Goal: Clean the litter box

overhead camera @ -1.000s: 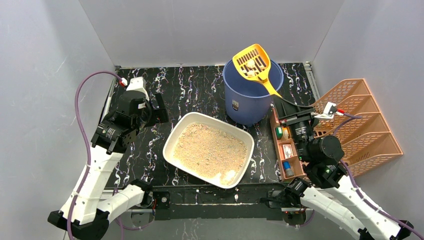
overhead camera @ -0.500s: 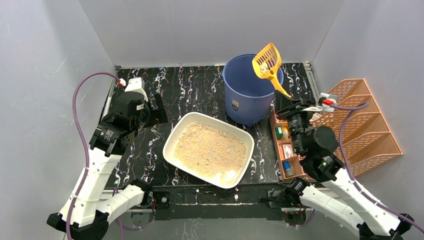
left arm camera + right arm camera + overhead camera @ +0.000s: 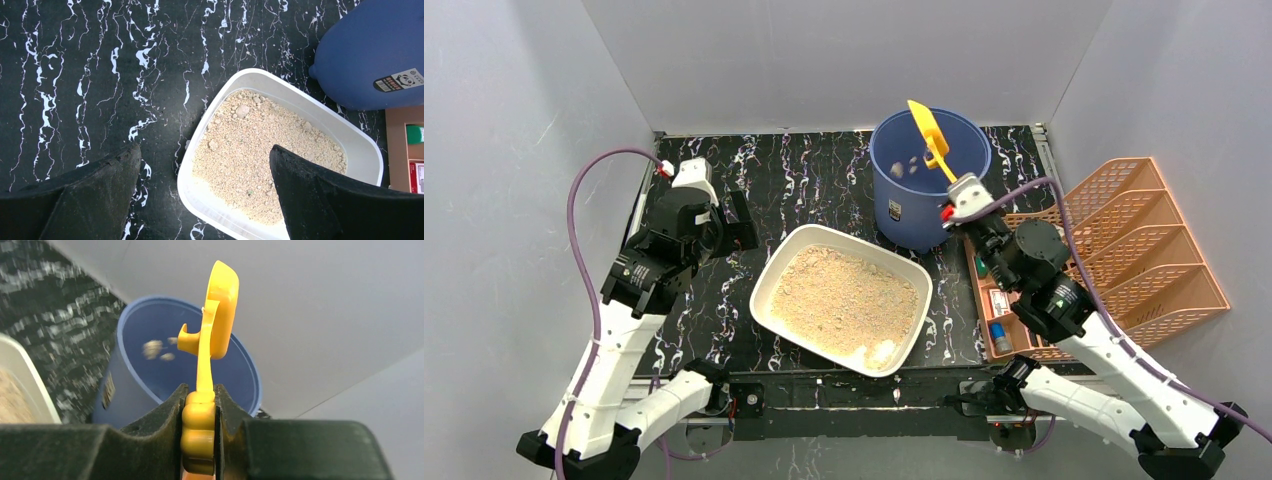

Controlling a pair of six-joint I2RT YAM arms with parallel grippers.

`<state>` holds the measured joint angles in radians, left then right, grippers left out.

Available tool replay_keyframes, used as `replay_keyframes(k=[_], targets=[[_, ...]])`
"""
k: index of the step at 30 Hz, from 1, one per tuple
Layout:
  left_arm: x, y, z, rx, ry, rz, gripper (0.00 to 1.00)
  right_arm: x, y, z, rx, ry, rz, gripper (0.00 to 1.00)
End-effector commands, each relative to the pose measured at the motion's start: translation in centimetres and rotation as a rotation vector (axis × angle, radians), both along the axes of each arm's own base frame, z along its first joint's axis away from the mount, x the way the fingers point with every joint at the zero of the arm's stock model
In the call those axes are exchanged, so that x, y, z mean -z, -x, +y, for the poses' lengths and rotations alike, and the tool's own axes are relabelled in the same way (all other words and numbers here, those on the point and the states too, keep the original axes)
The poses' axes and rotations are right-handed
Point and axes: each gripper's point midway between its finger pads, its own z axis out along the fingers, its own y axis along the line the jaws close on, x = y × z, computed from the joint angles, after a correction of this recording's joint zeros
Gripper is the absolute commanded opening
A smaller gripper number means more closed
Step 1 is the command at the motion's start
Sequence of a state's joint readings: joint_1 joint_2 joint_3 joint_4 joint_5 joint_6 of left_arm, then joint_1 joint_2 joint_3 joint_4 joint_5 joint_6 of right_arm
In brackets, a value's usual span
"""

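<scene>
Between the right gripper's (image 3: 200,399) jaws the scoop (image 3: 218,310) is clamped by its handle, turned on edge over the bucket (image 3: 902,205), with clumps (image 3: 152,348) in mid-air inside. The left gripper (image 3: 204,152) hangs wide open to the left of the litter box (image 3: 767,285), which lies on the table (image 3: 804,170) just beside the bucket.

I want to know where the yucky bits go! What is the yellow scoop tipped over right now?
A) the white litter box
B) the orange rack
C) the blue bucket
C: the yellow scoop, gripped by the right end effector, is turned on its edge above the blue bucket, with clumps showing inside it.
</scene>
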<state>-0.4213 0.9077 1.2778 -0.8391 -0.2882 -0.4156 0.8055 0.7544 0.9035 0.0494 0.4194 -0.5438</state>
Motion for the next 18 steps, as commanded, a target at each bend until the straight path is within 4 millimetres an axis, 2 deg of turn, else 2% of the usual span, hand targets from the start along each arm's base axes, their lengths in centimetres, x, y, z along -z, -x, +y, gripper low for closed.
replay_keyframes(k=[1,6,11,14,18], targets=[[0.9,0.7,0.3,-0.001,-0.005,0.022,0.98,-0.8,0.2,0.2,-0.053,0.387,-0.122,0.01],[1.9,1.1,0.2,-0.002,-0.001,0.053,0.98,-0.5,-0.8,-0.3,-0.011,0.577,-0.136,0.01],[2.9,1.6,0.2,-0.003,0.0,0.084,0.98,-1.9,-0.7,0.1,-0.031,0.595,-0.17,0.01],[3.5,1.7,0.1,-0.005,0.011,0.1,0.98,-3.2,-0.2,0.6,-0.064,0.529,-0.182,0.01],[5.3,1.9,-0.1,-0.021,0.027,0.144,0.98,-6.7,1.7,1.9,-0.169,0.301,-0.195,0.01]])
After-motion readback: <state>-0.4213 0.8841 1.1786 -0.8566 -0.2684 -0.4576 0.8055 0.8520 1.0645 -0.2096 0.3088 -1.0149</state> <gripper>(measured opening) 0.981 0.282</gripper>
